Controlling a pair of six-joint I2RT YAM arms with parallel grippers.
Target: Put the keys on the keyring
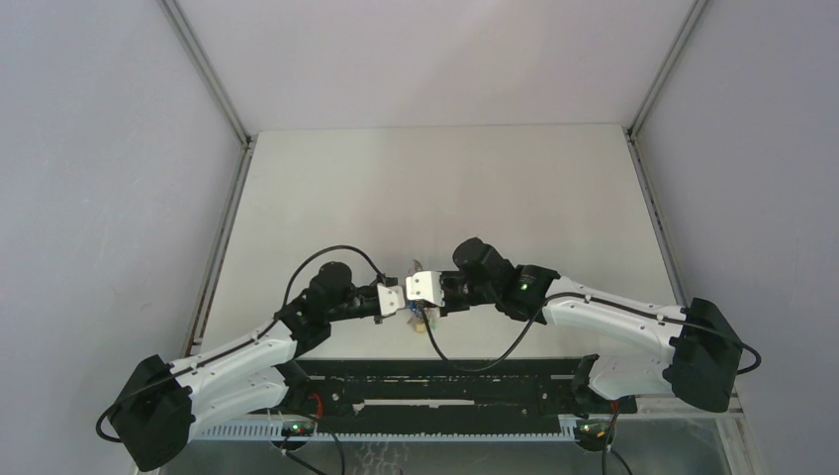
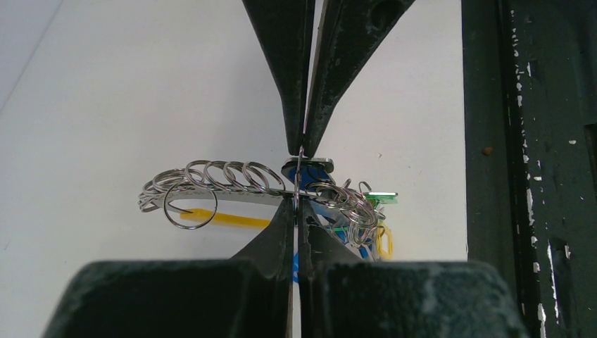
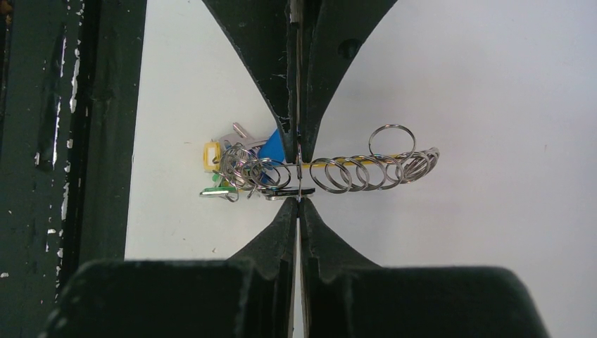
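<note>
The key (image 2: pixel 308 167) seems pinched in my right gripper (image 2: pixel 304 146), jaws tight, touching the wire of the keyring (image 2: pixel 211 184), which my left gripper (image 2: pixel 296 205) clamps from the opposite side, tip to tip. I judge this the threading step: next the key's hole must slide along the split coil. No container shows here
</note>
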